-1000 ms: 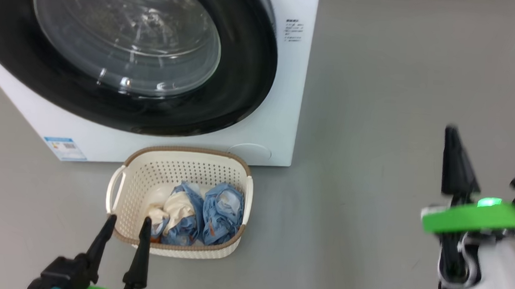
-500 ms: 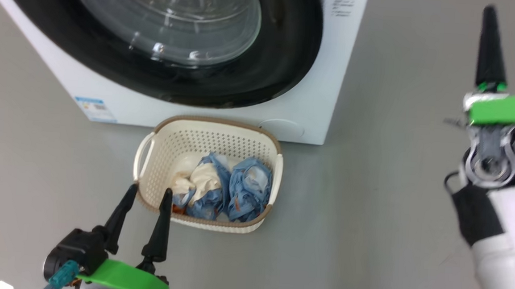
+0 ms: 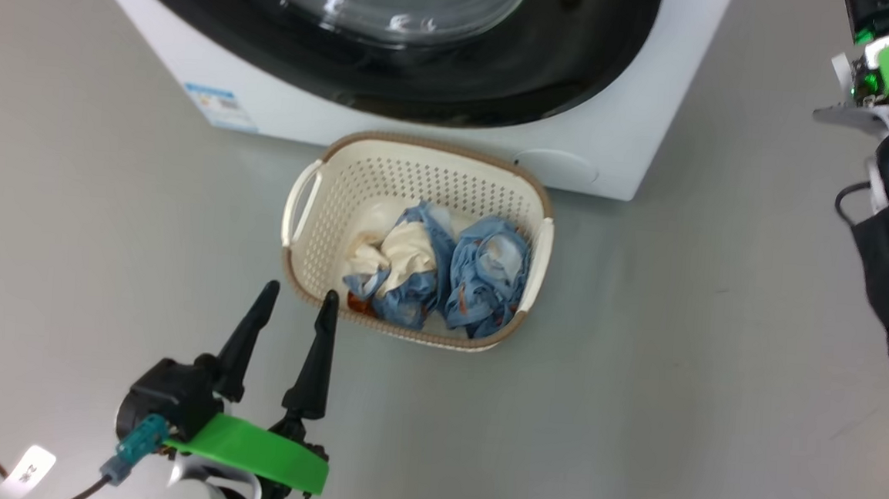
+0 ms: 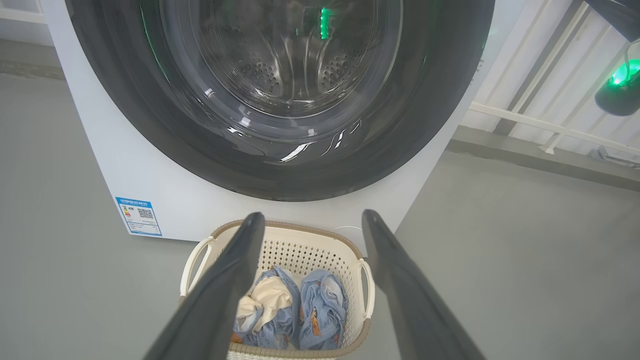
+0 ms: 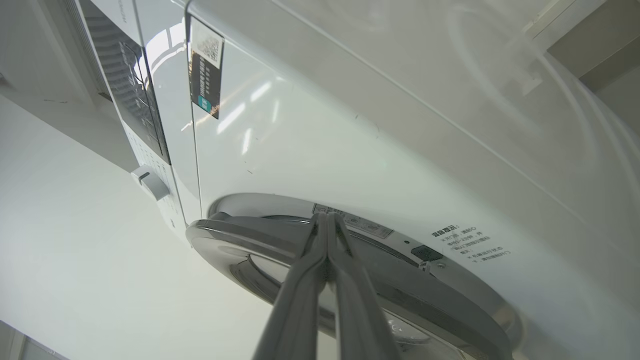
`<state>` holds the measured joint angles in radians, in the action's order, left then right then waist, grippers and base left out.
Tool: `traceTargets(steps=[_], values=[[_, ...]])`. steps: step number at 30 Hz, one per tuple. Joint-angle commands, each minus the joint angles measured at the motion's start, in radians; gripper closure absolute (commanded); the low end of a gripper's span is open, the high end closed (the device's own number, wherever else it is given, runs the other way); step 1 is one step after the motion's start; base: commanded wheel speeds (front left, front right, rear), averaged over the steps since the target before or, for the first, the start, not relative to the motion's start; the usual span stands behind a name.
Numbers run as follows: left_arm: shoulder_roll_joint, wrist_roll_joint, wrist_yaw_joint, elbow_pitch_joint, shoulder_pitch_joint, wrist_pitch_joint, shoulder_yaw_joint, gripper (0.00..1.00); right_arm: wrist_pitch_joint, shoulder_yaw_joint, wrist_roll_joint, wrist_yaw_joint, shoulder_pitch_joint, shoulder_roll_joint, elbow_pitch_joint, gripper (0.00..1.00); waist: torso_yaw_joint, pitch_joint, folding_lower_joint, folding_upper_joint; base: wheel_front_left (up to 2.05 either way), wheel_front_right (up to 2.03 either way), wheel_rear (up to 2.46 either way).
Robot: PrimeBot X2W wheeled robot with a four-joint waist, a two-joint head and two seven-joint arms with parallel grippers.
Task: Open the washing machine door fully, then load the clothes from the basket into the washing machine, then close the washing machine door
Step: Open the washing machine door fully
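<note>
Bright even light, soft shadows, glare streaks on the washing machine door.

Left end effector spread (right end effector pinched)

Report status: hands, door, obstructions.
Left hand open, empty, short of basket. Right hand shut, tips at washing machine door edge. Door covers drum. Basket holds clothes, on floor close under door.
</note>
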<state>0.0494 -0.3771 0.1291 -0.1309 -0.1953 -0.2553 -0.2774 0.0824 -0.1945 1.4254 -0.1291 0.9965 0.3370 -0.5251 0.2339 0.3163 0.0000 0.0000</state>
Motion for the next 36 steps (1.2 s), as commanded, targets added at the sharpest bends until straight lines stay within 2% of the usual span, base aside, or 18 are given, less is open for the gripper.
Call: traceTargets(steps=[1, 11, 20, 36], values=[[0.013, -0.006, 0.002, 0.019, -0.035, -0.006, 0.025, 0.00, 0.031, -0.024, 0.020, -0.002, 0.036, 0.002, 0.018, 1.00, 0.044, 0.048, 0.0000, 0.0000, 0.00, 0.00, 0.00], [0.006, -0.022, 0.002, 0.014, -0.064, -0.006, -0.008, 0.00, 0.193, -0.055, 0.109, -0.002, 0.140, 0.026, -0.066, 1.00, 0.086, 0.090, 0.0000, 0.0000, 0.00, 0.00, 0.00], [0.002, -0.035, 0.002, 0.013, -0.077, -0.006, -0.037, 0.00, 0.284, -0.086, 0.114, -0.002, 0.228, 0.040, -0.140, 1.00, 0.118, 0.126, 0.0000, 0.0000, 0.00, 0.00, 0.00], [0.001, -0.079, 0.002, 0.019, -0.103, -0.006, -0.065, 0.00, 0.334, -0.143, 0.090, -0.002, 0.302, 0.034, -0.192, 1.00, 0.147, 0.164, 0.0000, 0.0000, 0.00, 0.00, 0.00]])
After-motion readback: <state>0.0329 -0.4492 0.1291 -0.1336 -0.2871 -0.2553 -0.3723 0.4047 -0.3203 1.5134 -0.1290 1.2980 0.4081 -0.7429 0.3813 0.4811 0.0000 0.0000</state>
